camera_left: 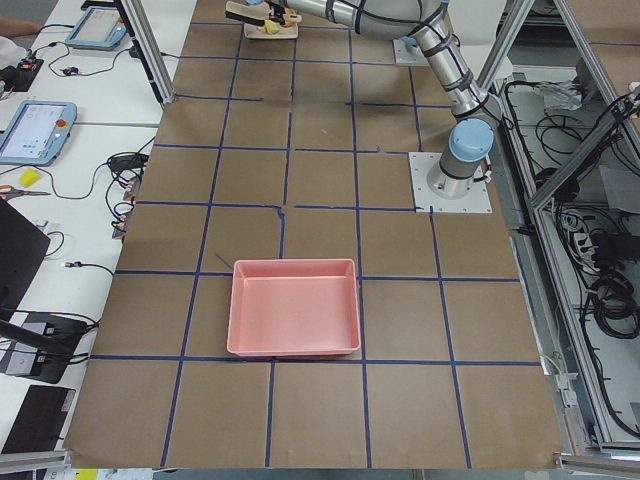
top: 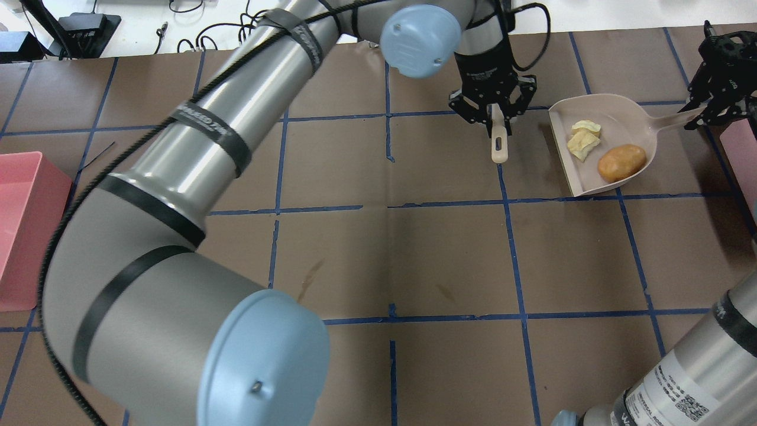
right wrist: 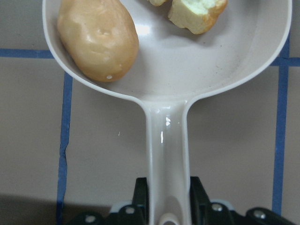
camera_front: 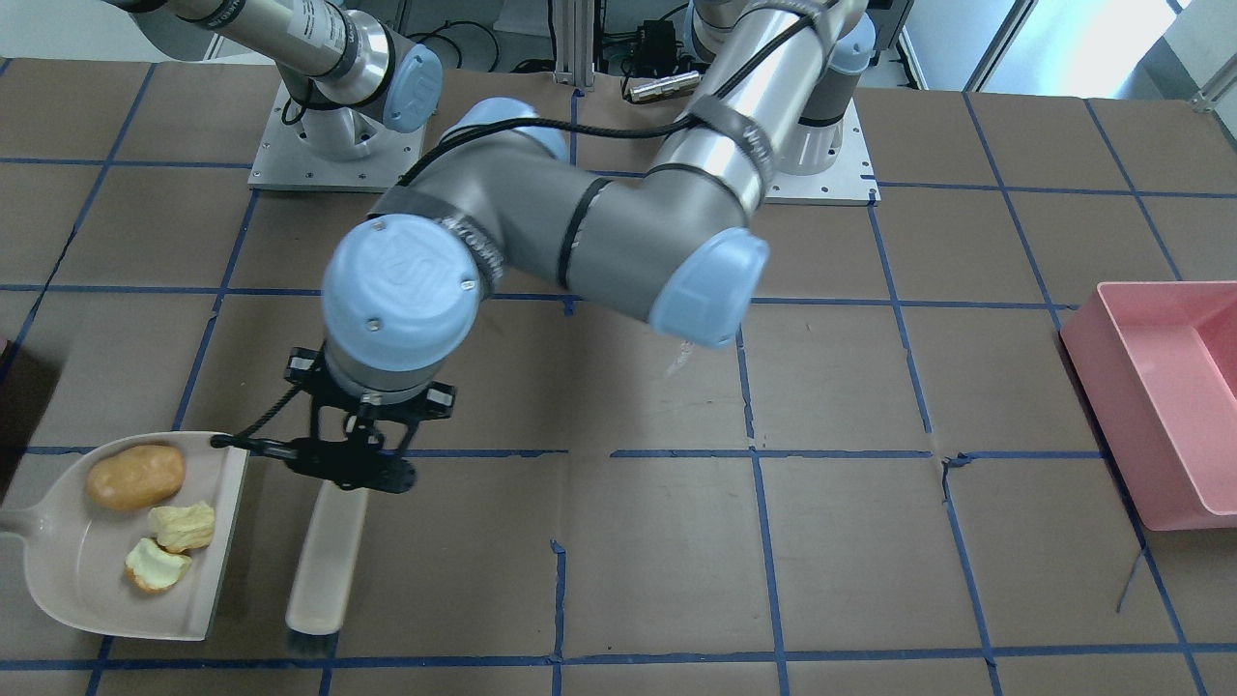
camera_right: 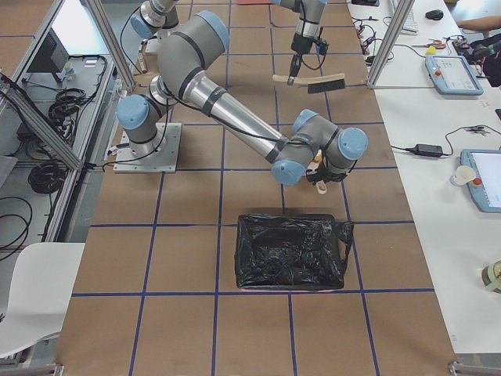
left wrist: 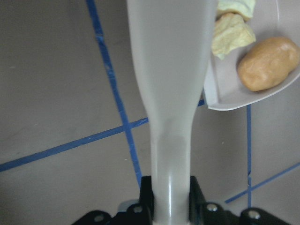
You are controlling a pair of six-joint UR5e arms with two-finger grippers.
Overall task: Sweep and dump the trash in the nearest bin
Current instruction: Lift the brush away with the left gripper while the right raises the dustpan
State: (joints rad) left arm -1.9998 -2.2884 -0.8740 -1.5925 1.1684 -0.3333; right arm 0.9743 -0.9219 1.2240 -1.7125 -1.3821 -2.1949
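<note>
The trash lies in a beige dustpan (top: 621,112): a tan potato-shaped lump (top: 621,163) and two pale yellow-green chunks (top: 582,144). In the front-facing view the dustpan (camera_front: 58,570) is held above the table with the potato lump (camera_front: 135,477) and chunks (camera_front: 182,525) inside. My right gripper (right wrist: 168,197) is shut on the dustpan handle (right wrist: 166,154). Just beside the pan's open edge, my left gripper (top: 495,112) is shut on the handle of a beige brush (camera_front: 327,556), whose bristles are above the table. The brush handle (left wrist: 171,93) fills the left wrist view.
A pink bin (camera_front: 1160,406) stands far off at the table's left end (top: 23,225). A bin lined with a black bag (camera_right: 290,251) sits close to my right arm. My left arm's elbow (camera_front: 541,242) stretches across the table's middle.
</note>
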